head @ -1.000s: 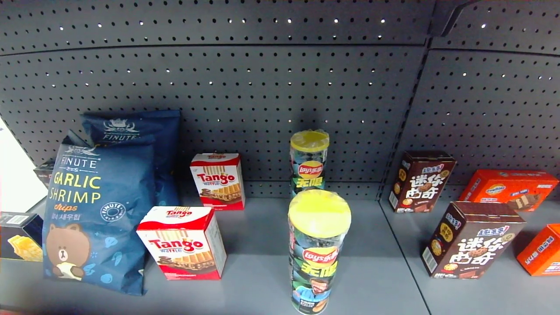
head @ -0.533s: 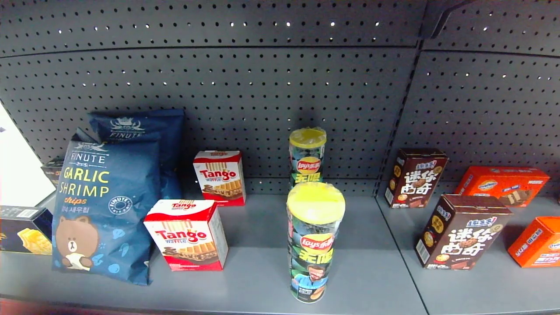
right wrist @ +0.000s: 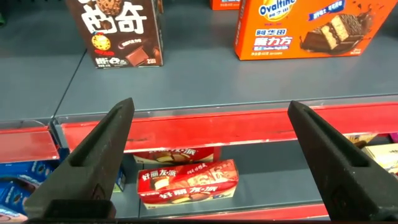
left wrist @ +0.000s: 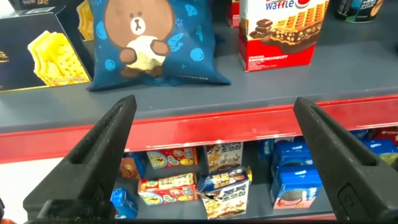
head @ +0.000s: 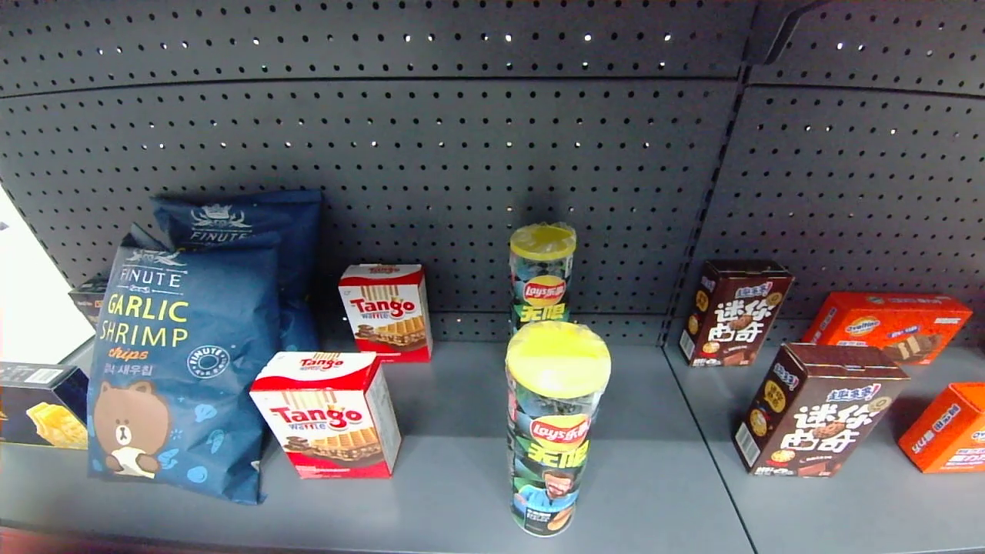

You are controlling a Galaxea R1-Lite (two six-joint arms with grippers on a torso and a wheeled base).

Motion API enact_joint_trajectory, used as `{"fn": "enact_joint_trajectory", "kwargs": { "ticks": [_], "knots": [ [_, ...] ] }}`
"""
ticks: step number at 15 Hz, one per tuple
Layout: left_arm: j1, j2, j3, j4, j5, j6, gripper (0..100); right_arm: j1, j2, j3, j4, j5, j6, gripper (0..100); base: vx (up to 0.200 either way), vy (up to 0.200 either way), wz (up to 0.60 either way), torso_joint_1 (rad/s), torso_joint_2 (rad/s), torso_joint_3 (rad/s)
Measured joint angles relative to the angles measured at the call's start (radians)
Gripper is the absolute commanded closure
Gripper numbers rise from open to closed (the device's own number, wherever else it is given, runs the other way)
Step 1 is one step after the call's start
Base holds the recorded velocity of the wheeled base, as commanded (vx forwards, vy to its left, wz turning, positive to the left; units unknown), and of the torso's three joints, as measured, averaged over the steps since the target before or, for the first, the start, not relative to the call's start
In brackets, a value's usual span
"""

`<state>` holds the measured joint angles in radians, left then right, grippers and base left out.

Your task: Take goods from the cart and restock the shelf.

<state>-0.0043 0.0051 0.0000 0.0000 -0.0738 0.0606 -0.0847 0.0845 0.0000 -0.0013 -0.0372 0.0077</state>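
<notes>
Chip can (head: 557, 438), wafer box (head: 327, 415) on shelf (head: 454, 500)

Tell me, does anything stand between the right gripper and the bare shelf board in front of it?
Nothing visible does. The right gripper, open and empty, faces the red front edge of the shelf, and the board behind that edge lies bare. The brown box and the orange box stand farther back.

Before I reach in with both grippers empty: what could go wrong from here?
1. The tall front chip can stands near the front edge of the shelf; an arm reaching past it could topple it.
2. The blue chip bag sits at that edge, just beyond the open left gripper; a careless lift might catch it.
</notes>
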Motion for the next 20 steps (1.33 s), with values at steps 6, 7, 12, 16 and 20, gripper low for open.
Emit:
{"fn": "enact_joint_trajectory", "kwargs": {
  "ticks": [6, 7, 12, 16, 20],
  "knots": [
    [0.000, 0.000, 0.000, 0.000, -0.001, 0.000, 0, 0.000, 0.000, 0.000, 0.000, 0.000, 0.000, 0, 0.000, 0.000, 0.00, 0.000, 0.00, 0.000],
    [0.000, 0.000, 0.000, 0.000, -0.001, 0.000, 0, 0.000, 0.000, 0.000, 0.000, 0.000, 0.000, 0, 0.000, 0.000, 0.00, 0.000, 0.00, 0.000],
    [-0.001, 0.000, 0.000, 0.000, 0.006, 0.000, 0, 0.000, 0.000, 0.000, 0.000, 0.009, -0.007, 0, 0.000, 0.000, 0.00, 0.000, 0.00, 0.000],
    [0.000, 0.000, 0.000, 0.000, 0.004, -0.001, 0, 0.053, -0.002, 0.000, 0.000, 0.084, -0.006, 0, 0.000, 0.000, 0.00, 0.000, 0.00, 0.000],
    [0.000, 0.000, 0.000, 0.000, 0.004, -0.001, 0, 0.094, -0.024, 0.000, 0.001, 0.073, 0.000, 0, 0.000, 0.000, 0.00, 0.000, 0.00, 0.000]
  ]
}}
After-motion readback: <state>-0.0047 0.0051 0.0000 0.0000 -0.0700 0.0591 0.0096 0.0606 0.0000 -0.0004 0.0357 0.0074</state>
